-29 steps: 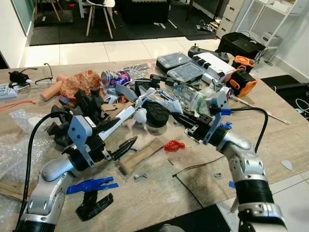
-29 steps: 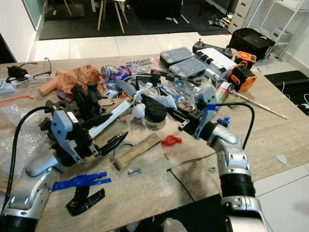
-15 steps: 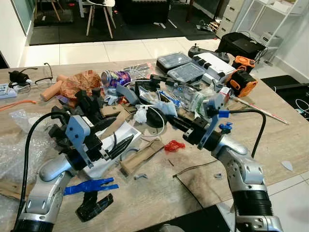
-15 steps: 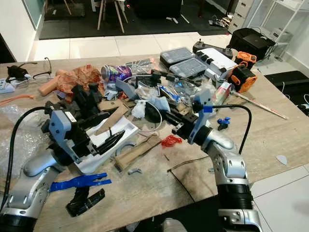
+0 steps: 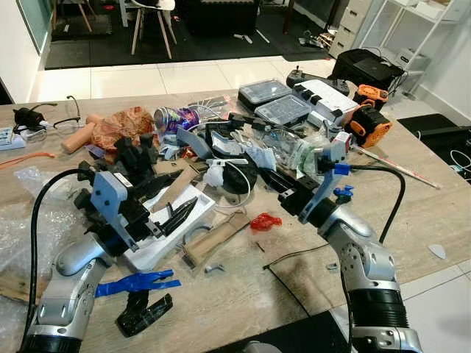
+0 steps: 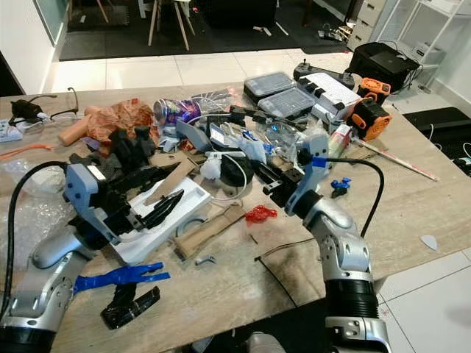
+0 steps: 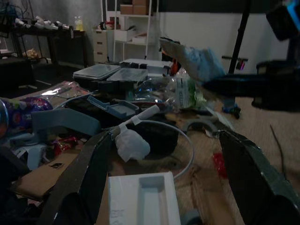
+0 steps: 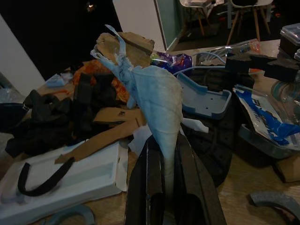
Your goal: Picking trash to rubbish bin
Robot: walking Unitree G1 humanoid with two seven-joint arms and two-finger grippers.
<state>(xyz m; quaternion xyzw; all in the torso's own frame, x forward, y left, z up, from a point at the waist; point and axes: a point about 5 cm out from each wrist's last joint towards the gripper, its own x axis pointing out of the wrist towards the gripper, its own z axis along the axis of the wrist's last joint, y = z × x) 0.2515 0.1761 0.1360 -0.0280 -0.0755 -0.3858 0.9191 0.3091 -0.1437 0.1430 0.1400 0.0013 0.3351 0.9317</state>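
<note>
Crumpled pale-blue tissue wad (image 8: 157, 101) — pinched between closed black fingers of right gripper (image 5: 266, 176), raised above cluttered wooden table (image 5: 412, 198) centre. Left gripper (image 5: 176, 213) spread wide, empty, over flat white foam tray (image 5: 165, 228). Clutter packed close around — bare tabletop toward near edge.

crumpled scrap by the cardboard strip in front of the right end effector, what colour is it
Red. The crumpled scrap shows best in the left eye view.

No legible text in any view. Printing shows on the purple can (image 5: 175, 118) and on the blue-and-white packet (image 8: 265, 117), but both are too small and blurred to read.
</note>
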